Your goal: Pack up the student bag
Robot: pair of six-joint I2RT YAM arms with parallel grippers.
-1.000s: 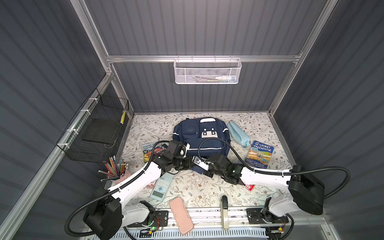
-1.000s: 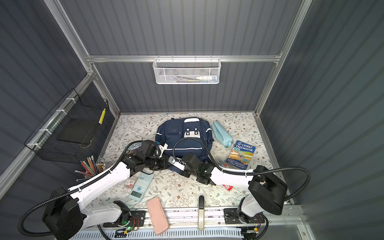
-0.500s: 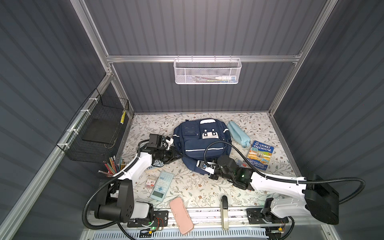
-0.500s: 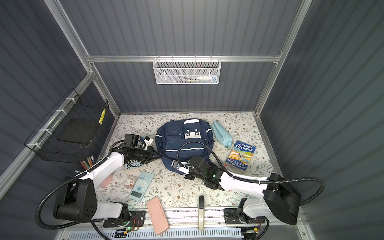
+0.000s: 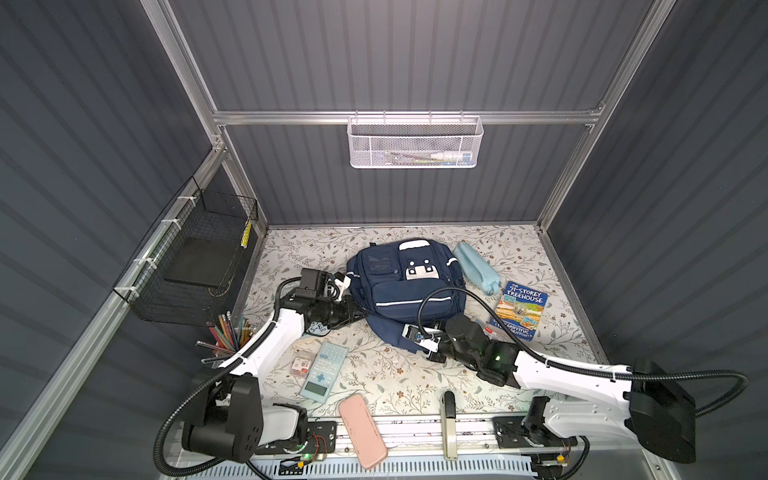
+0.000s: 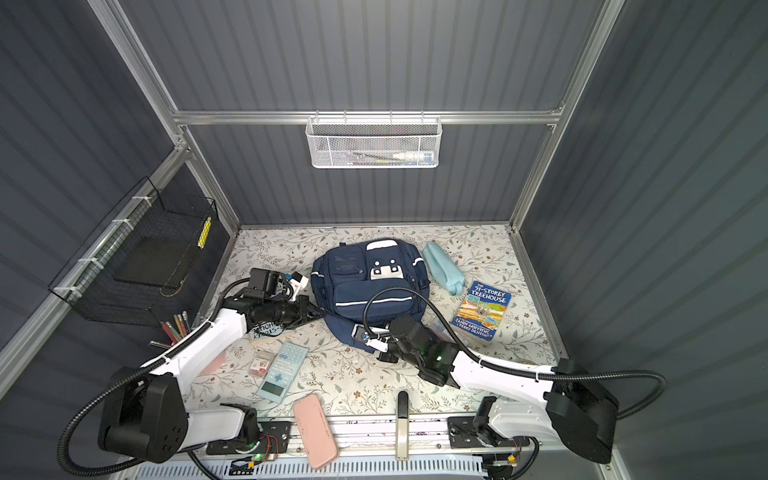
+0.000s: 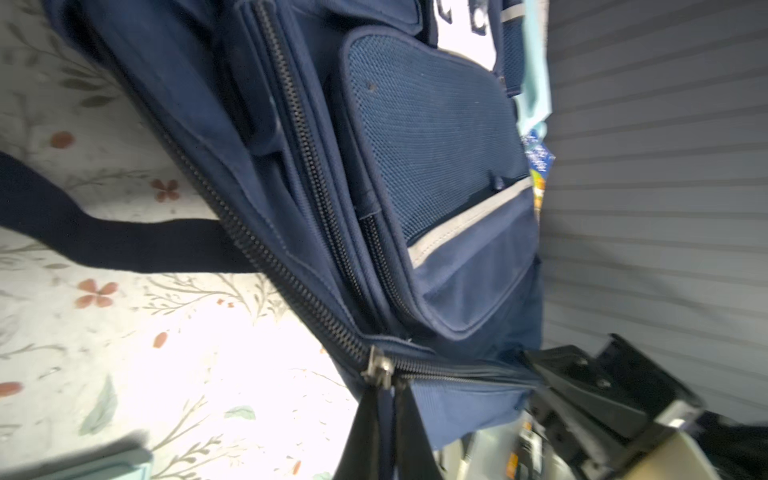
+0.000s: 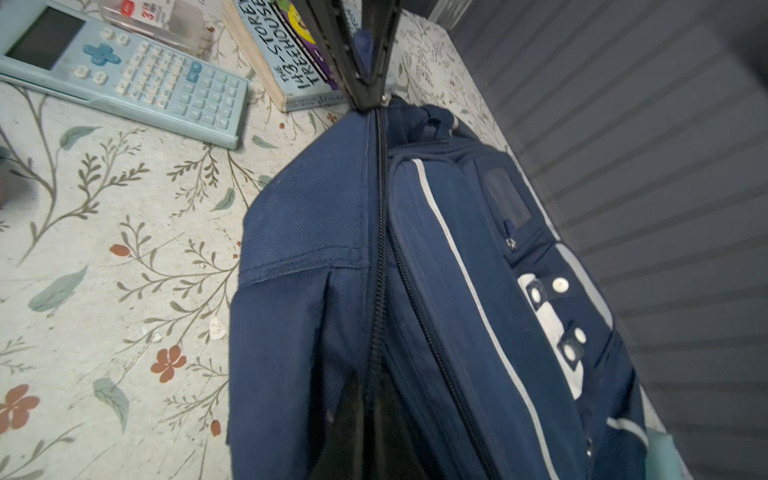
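My left gripper [image 7: 384, 386] is closed tight, its black fingers pinching the zipper pull [image 7: 376, 368] on the main zip at the left side of the student bag [image 5: 409, 286]. My right gripper [image 8: 370, 399] is closed down to a narrow pinch too. Its fingers are dark and blurred in the right wrist view, so my best reading is that they clamp the bag's fabric at the zip seam, on the end nearest me. The zip line runs straight and taut from one gripper to the other along the bag's edge.

The navy bag lies front-up in the middle of the floral table [image 5: 395, 386], toward the back wall, with both arms reaching in from the near corners. A dark strap trails from it across the tabletop.

Under my left forearm lies a 143-Storey Treehouse book [image 8: 291, 62]. Just beside it, nearer me, are a light blue calculator [image 5: 324, 370] and a small clear box [image 5: 302, 365]. A pink case [image 5: 361, 432] sits at the front edge. A light blue pouch [image 5: 476, 268] touches the bag's far right corner, and a 91-Storey Treehouse book [image 5: 519, 309] lies near the right arm. A cup of pencils [image 5: 226, 336] stands at the left wall.
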